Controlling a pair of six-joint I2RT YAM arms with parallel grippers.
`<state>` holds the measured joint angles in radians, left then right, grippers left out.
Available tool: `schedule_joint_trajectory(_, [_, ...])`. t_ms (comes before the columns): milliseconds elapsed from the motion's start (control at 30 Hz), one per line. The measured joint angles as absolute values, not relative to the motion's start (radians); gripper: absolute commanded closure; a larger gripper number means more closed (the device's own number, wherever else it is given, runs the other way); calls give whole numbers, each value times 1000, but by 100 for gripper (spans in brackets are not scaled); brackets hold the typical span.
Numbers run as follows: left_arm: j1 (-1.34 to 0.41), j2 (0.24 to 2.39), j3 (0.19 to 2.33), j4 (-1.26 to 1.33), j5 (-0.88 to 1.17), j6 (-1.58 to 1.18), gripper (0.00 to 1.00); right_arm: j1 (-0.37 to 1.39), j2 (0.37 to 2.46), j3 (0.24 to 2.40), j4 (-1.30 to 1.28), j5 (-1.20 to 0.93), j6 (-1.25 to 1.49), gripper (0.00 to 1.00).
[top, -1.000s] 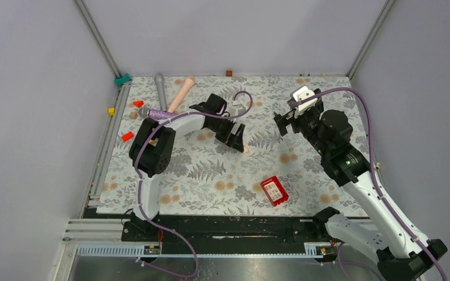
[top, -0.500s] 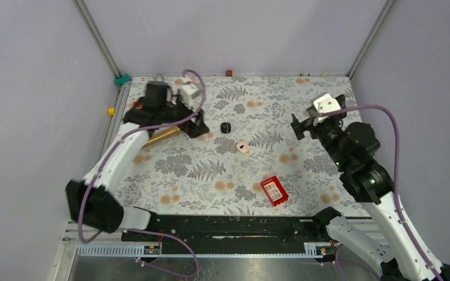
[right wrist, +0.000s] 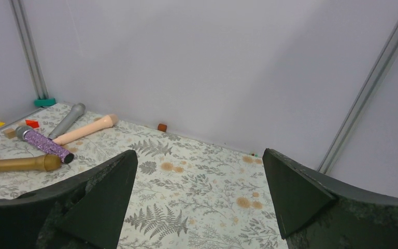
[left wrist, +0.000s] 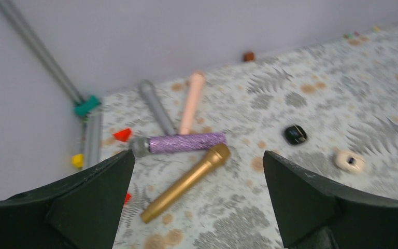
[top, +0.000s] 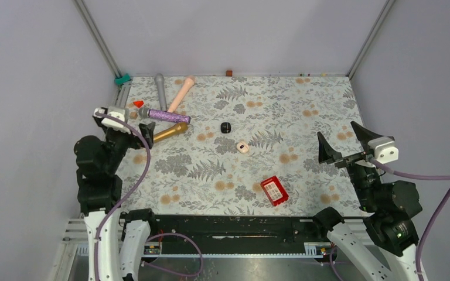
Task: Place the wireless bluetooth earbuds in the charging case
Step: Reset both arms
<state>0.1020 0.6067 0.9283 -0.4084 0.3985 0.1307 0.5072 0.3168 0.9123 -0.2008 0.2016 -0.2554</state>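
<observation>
A rounded black bud (top: 226, 127) and an oval cream bud (top: 242, 147) with a dark spot lie apart, beyond the red box (top: 274, 191). The left pincer (left wrist: 198, 155) and the right pincer (right wrist: 199, 153) both gape wide, holding nothing.

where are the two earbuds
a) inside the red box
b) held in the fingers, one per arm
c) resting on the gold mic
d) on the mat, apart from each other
d: the black earbud and the cream earbud both lie on the mat with a gap between them, away from the red box.
</observation>
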Motion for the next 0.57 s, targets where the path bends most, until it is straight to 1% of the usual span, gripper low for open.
schedule_joint_trajectory(133, [166,546,893,-324,346,105,1,507,269,844,-176,201,-245,1])
schedule_joint_trajectory(300, [207,545,806,-290,381,96,1,507,263,771,-151,204,-246,0])
schedule_joint_trajectory(567, [215,539,791,-274,432,95,2,507,258,700,-53,238,-253,1])
